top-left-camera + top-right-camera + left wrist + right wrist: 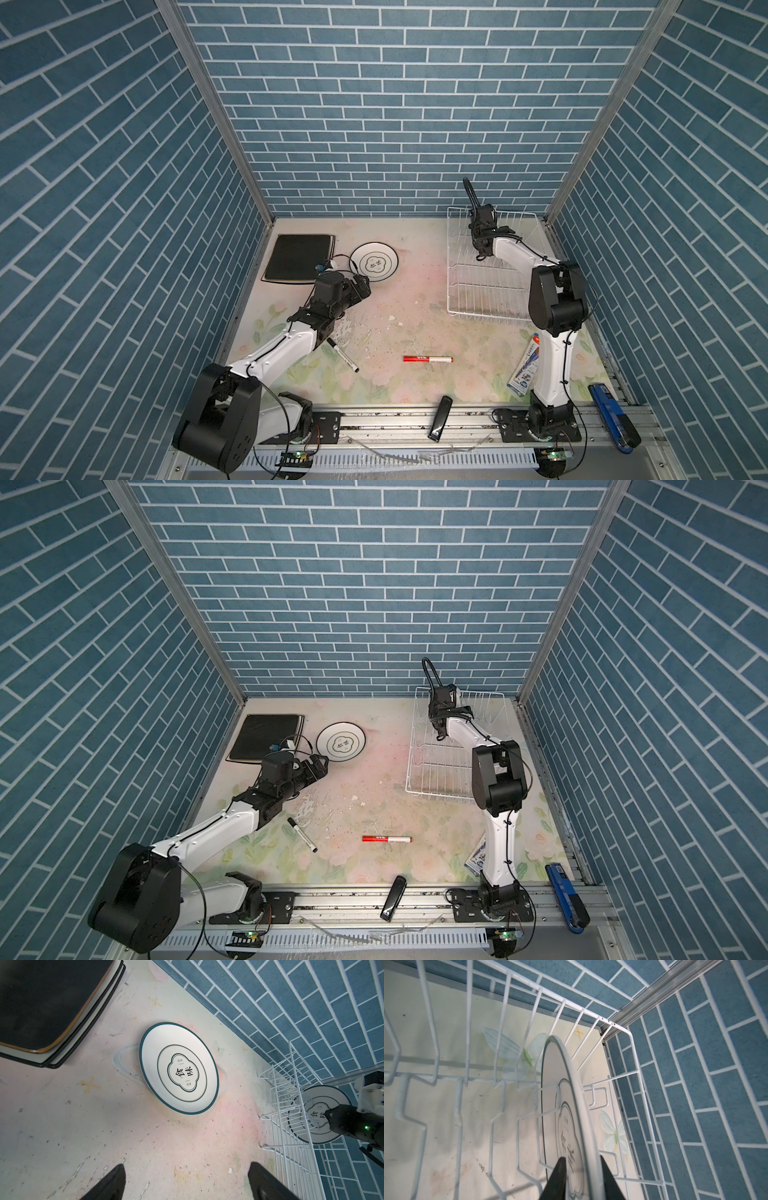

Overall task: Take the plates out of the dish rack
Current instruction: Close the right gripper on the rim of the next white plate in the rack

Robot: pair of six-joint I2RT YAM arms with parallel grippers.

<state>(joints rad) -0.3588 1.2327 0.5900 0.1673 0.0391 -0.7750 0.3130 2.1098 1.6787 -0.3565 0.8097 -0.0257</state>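
The white wire dish rack (469, 291) (432, 771) stands at the back right. One round white plate (562, 1076) (318, 1097) stands on edge between its prongs (562, 1001). My right gripper (582, 1159) (482, 255) reaches down into the rack, one finger on each side of that plate's rim and close to it. Whether the fingers press on it I cannot tell. A second round plate (374, 262) (178, 1068) lies flat on the table. To its left is a stack of square plates (297, 257) (47, 1001) with a black one on top. My left gripper (187, 1167) (365, 286) hovers open and empty near the flat round plate.
A black marker (343, 354) lies by the left arm and a red marker (428, 358) lies front centre. A printed packet (525, 370) sits beside the right arm. A black bar-shaped object (440, 417) and a blue tool (613, 415) rest on the front rail.
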